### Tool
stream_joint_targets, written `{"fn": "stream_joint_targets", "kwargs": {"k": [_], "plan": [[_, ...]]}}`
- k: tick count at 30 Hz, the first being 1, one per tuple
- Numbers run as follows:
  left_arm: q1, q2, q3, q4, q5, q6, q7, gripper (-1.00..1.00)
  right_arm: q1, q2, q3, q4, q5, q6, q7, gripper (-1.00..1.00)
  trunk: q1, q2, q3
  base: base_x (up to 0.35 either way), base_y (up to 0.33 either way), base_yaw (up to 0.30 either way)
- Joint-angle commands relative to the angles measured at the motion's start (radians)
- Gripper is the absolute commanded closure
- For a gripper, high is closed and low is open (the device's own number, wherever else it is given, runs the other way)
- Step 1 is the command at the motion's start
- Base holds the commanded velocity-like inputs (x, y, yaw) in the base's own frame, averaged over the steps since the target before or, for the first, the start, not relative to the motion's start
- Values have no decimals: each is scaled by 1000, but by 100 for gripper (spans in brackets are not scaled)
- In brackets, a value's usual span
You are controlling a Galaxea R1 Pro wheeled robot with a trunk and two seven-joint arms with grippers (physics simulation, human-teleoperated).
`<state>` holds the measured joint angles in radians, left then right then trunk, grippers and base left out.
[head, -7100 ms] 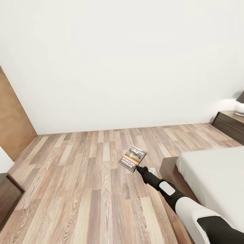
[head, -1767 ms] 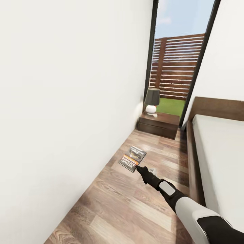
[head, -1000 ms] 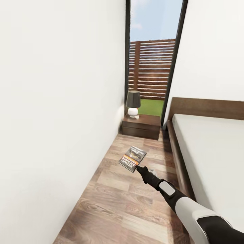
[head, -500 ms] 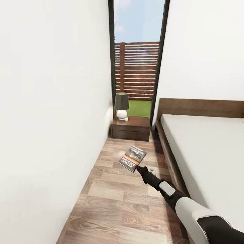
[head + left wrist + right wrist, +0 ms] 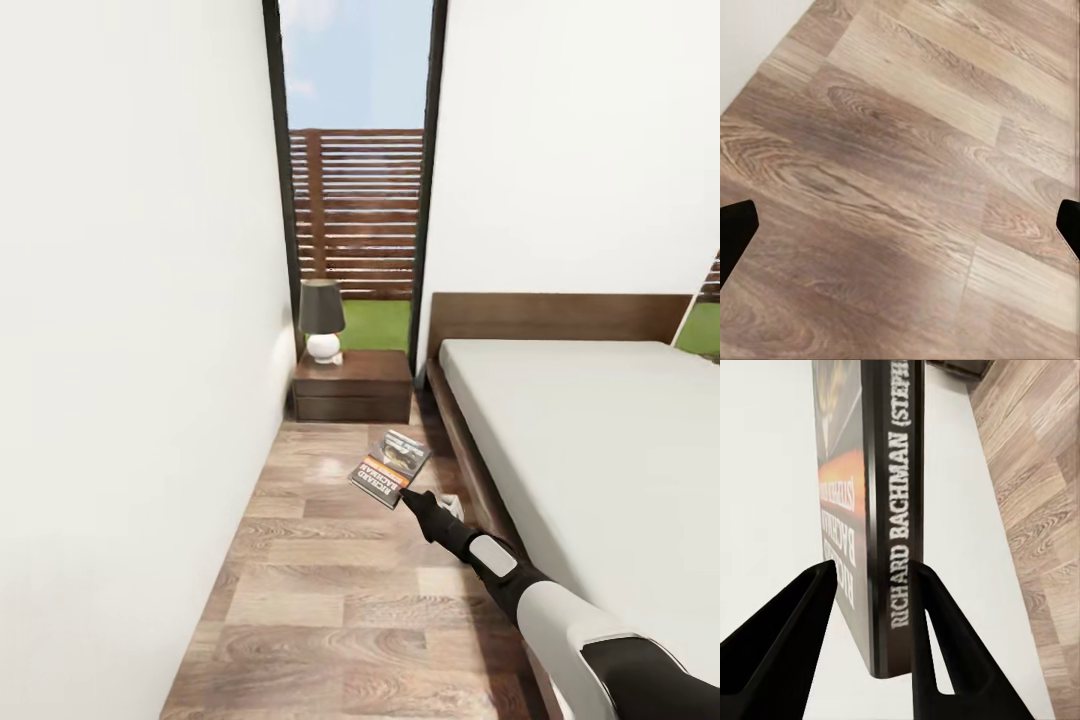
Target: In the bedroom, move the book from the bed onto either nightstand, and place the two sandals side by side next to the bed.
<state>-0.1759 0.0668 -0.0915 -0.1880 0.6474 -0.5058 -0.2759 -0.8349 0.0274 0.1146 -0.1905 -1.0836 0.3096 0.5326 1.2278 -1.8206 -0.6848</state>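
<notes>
The book [image 5: 391,468] is held out over the floor [image 5: 330,580] by the right gripper [image 5: 405,494], which is clamped on its near lower corner. In the right wrist view the 2 fingers [image 5: 787,645] are seen pressed against the cover and the back, with the spine [image 5: 896,510] facing the camera. The left gripper [image 5: 900,225] is shown with its tips spread wide at the picture's edges and nothing between them, above bare planks.

The nightstand [image 5: 352,386] stands at the far end of the narrow aisle, between the left wall [image 5: 120,350] and the bed [image 5: 600,450], beside the headboard. A lamp [image 5: 322,320] occupies the left part of its top, so the free area lies to the right.

Because the book is pinched only at 1 corner, it could be swung or slipped loose by a jolt while the base is driven forward. The aisle is tight, so the bed frame or the wall could be clipped by the outstretched arm. At placement, the lamp could be knocked if the book is brought in too far left, and the book could be left overhanging the near edge if released early.
</notes>
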Motion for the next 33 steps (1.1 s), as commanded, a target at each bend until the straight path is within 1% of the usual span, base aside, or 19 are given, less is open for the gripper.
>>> {"fn": "stream_joint_targets", "kwargs": {"k": [1,8,12,22,33], "plan": [[0,1,-8,1,11,-3,-3,-100,-1,0,5,0,-13,3,1,100,0,0,0,247,52,-259],[0,1,-8,1,11,-3,-3,-100,-1,0,5,0,-13,3,1,100,0,0,5,247,18,-252],[0,1,-8,1,11,-3,-3,-100,-1,-1,5,0,-14,4,1,100,0,0,6,247,3,-122],[0,1,-8,1,11,-3,-3,-100,-1,-1,5,0,-14,4,1,100,0,0,7,247,11,-23],[0,1,-8,1,11,-3,-3,-100,-1,0,5,0,-13,3,1,100,0,0,7,251,117,1]]}}
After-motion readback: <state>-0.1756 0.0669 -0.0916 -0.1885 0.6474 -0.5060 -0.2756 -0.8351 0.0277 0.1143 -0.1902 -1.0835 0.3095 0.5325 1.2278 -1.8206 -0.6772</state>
